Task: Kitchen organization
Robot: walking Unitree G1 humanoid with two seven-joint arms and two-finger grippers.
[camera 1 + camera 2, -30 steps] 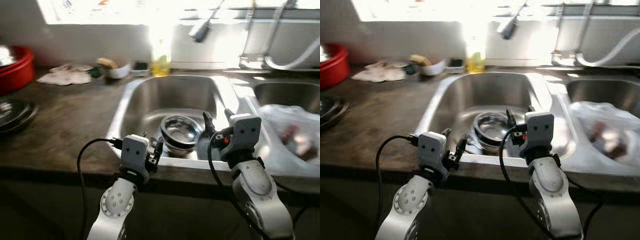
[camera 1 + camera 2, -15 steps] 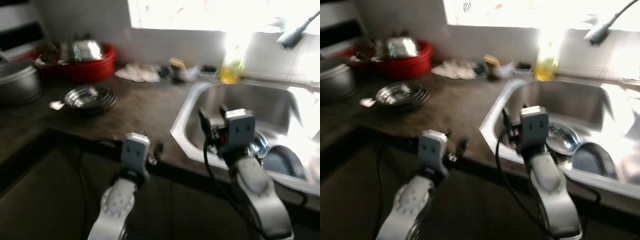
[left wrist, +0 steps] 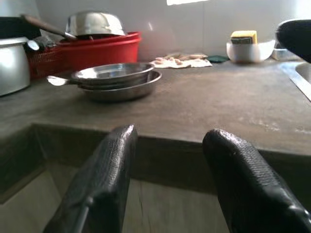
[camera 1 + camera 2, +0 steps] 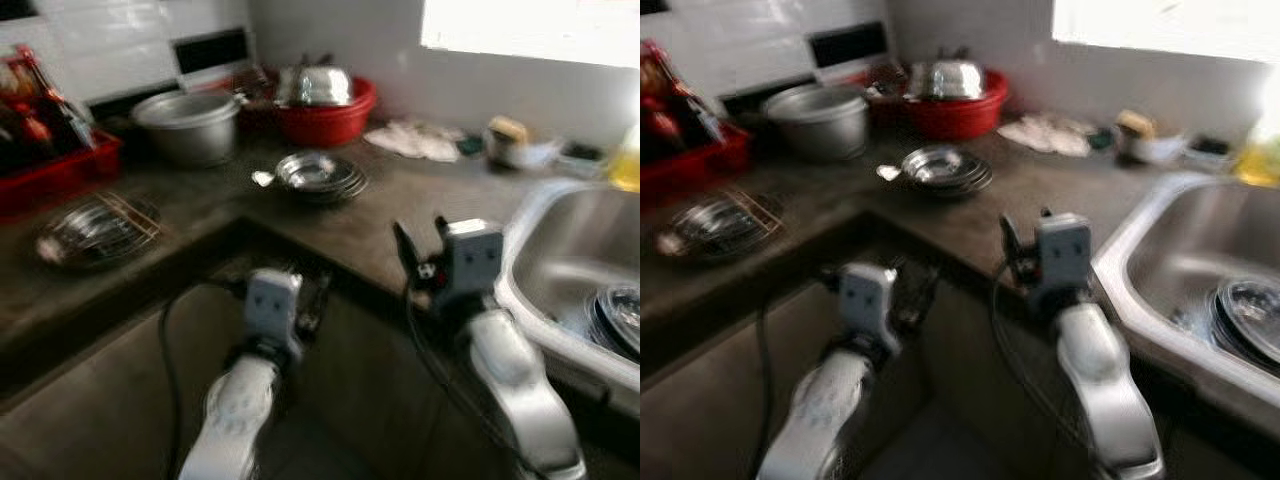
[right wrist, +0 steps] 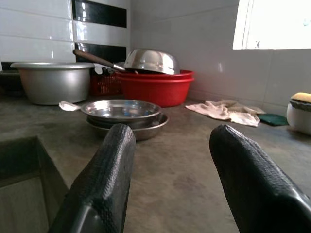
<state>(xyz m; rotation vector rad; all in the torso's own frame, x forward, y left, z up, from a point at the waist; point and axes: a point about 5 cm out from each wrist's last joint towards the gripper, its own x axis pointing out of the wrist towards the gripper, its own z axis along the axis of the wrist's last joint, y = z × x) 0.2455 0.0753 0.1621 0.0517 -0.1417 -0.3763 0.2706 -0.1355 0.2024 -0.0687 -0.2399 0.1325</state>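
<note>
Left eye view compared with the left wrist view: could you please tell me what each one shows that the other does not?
Left eye view: the sink at the right, a red crate of bottles, a steel plate with chopsticks on it, and the right gripper over the counter edge.

Left wrist view: the left gripper close up, its textured fingers apart, level with the counter's front edge.

Shared: the stacked steel plates, red basin with a steel bowl, silver pot and cloth.

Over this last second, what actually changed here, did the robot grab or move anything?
Only the view swung left, from the sink to the corner counter with stacked steel plates and red basin. The left gripper and right gripper stay open and empty; nothing on the counter moved.
</note>
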